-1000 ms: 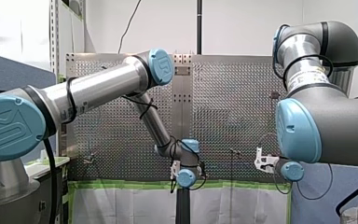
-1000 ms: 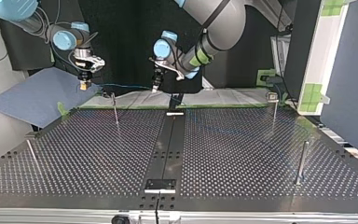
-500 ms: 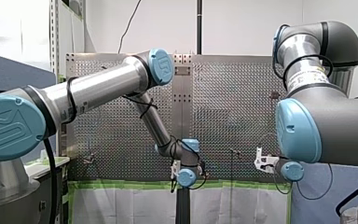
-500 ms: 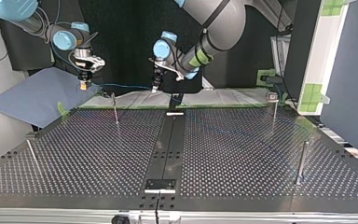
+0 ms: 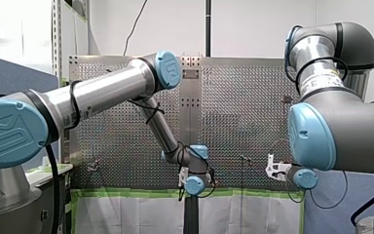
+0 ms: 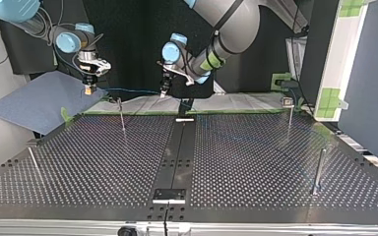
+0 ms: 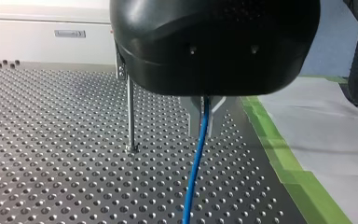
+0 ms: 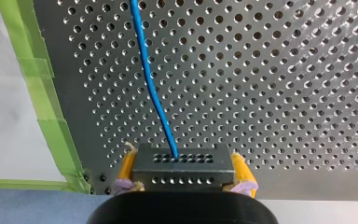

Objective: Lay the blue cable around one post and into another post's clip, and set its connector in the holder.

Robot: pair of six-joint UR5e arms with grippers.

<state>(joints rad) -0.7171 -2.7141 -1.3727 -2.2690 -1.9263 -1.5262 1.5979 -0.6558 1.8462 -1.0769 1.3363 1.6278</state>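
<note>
Very little has changed over the last second. The perforated surface (image 6: pixel 256 162) carries the same upright posts, and none of them has cable on it. My left arm (image 6: pixel 226 29) dipped its wrist a touch at the start of that second and has been motionless since. My right arm (image 6: pixel 10 10) has not shifted at all.

My left tool (image 6: pixel 163 91) is clenched on the blue cable (image 6: pixel 133 90), which climbs between its metal fingers (image 7: pixel 193 114) in the left wrist view. My right tool (image 6: pixel 87 89) grasps the connector (image 8: pixel 182 167), a black block pinched between yellow pads (image 8: pixel 128 165). The cable hangs in the air as a nearly straight line between the two tools, over the surface's taped edge on the arms' side (past my left tool, its tail lies across the surface). The nearest post (image 6: pixel 121 114) stands just below that span, untouched.

I read this as a pause after a small settling move. The connector end is secured and the span is drawn fairly taut, but routing has not begun. The wrap round a post, the clip and the holder are all still ahead.
</note>
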